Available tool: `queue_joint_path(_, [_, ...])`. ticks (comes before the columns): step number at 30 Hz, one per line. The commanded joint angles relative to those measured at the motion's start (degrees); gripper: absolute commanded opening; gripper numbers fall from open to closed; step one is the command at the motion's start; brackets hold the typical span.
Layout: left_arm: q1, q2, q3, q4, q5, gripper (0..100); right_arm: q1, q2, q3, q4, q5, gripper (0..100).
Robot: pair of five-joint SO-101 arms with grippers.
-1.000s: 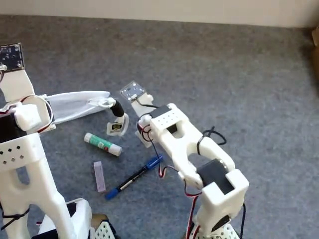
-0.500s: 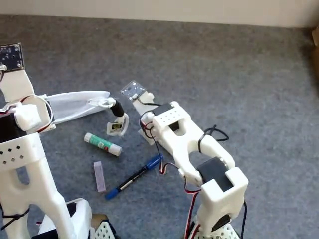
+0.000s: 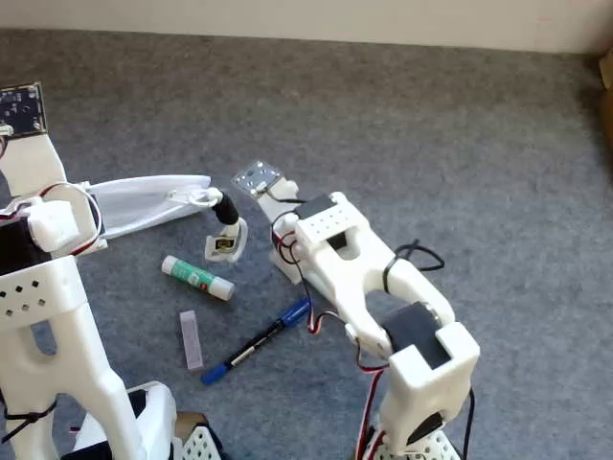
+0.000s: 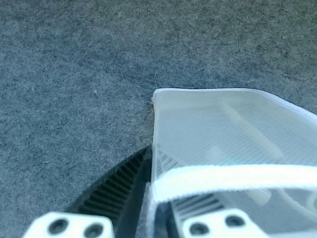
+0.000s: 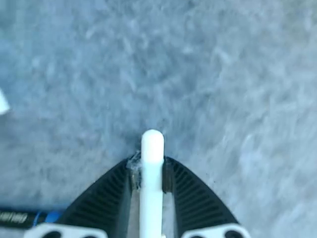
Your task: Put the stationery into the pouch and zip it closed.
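Observation:
My left gripper [image 4: 151, 186] is shut on the edge of the white mesh pouch [image 4: 228, 134], which is held up above the grey carpet at the left [image 3: 144, 203]. My right gripper [image 5: 151, 161] is shut on a thin white stick [image 5: 152, 144], just above the carpet near the middle [image 3: 283, 261]. On the carpet lie a green-and-white glue stick [image 3: 196, 277], a purple eraser [image 3: 192, 339] and a blue pen [image 3: 259, 340]. A small white item with a black cap [image 3: 224, 230] rests at the pouch's mouth. The pen's end [image 5: 25, 217] lies beside the right gripper.
Grey carpet [image 3: 460, 144] stretches open to the right and the back. The left arm's white body [image 3: 48, 316] stands at the near left, close to the eraser. A pale wall edge [image 3: 306, 19] runs along the back.
The right arm has barely moved, and its gripper has closed on the white stick. The left arm, the pouch and the loose items have stayed put.

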Motion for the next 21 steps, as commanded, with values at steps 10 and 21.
queue_joint_path(10, [0.7, -0.2, -0.4, 0.1, 0.6, 1, 0.7, -26.5, -0.7, 5.8, 0.8, 0.5])
queue_joint_path(21, [0.7, -0.2, 0.2, 0.1, 0.6, 1, 0.5, -43.9, 1.5, 8.0, -4.4, 0.5])
